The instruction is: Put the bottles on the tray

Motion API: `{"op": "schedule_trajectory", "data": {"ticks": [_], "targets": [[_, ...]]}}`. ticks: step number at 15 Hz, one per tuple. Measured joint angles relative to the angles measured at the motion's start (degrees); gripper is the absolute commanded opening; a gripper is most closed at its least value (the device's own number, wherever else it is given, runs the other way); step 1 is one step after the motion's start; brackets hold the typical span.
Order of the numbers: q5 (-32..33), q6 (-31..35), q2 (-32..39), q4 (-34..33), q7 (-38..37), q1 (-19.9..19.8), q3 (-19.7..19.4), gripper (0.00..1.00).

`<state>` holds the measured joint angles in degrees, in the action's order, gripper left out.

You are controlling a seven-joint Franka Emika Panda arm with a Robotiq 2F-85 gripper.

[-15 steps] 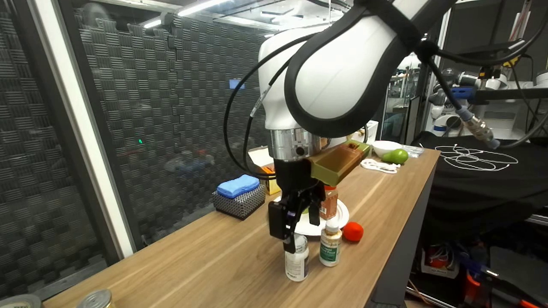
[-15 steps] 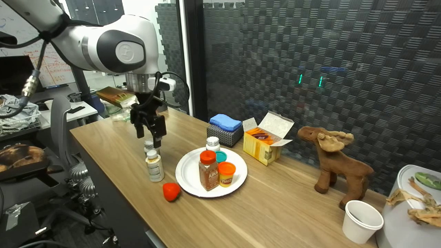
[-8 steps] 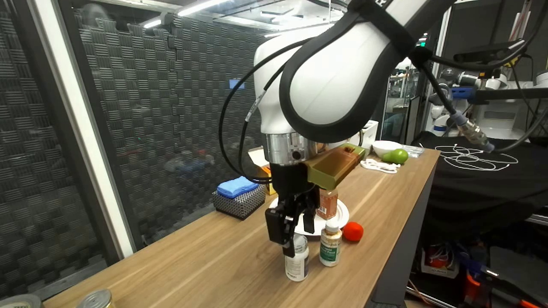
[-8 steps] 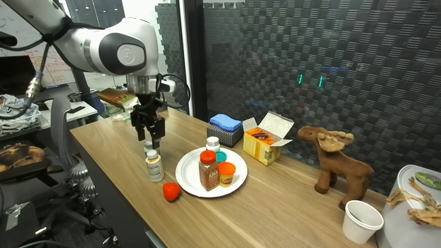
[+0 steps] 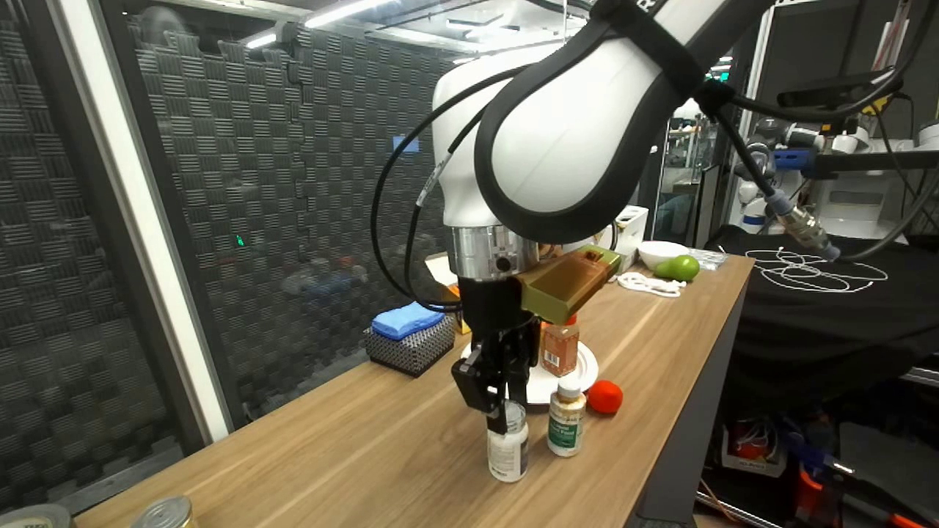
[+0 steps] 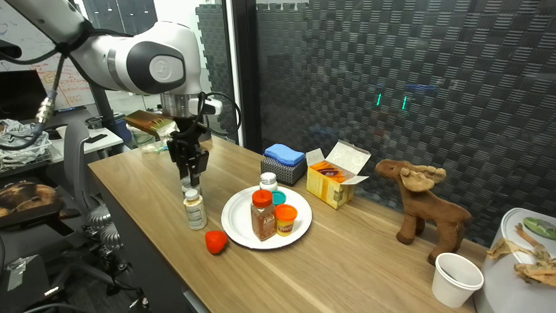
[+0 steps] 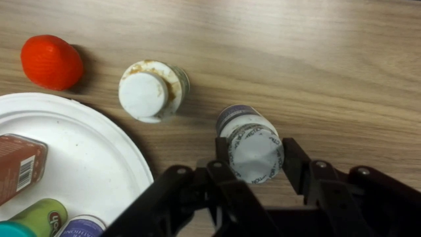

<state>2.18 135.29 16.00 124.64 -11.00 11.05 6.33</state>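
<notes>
In the wrist view my gripper (image 7: 256, 148) is shut on the cap of a white bottle (image 7: 241, 121) with a dark purple label, one finger against each side. That bottle (image 5: 508, 456) stands upright on the table in both exterior views. Close by is a second white bottle (image 5: 565, 425) with a green label, also upright. The tray, a round white plate (image 6: 236, 215), carries a red-capped orange-brown bottle (image 6: 263, 221) and a white-capped bottle (image 6: 268, 184); only the purple label of that bottle (image 7: 82, 227) enters the wrist view.
Two play-dough tubs share the plate, an orange-lidded one (image 6: 285, 221) and a teal-lidded one (image 6: 279, 198). A red fruit (image 6: 216, 241) lies beside the plate's rim. Behind stand a dark box with a blue cloth (image 6: 284, 154) and an open yellow box (image 6: 329, 187).
The jaws have come together from wide apart onto the bottle's cap. The arm has shifted and lowered slightly. The bottles and plate stay where they were.
</notes>
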Motion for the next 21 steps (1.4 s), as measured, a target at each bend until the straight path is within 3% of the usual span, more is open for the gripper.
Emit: {"op": "schedule_trajectory", "data": {"ticks": [7, 21], "targets": [[0.1, 2.1, -1.9, -2.6, -4.4, -0.8, -2.6, 0.19], [7.6, 2.5, -1.8, -3.4, -16.2, -2.6, -9.0, 0.19]]}}
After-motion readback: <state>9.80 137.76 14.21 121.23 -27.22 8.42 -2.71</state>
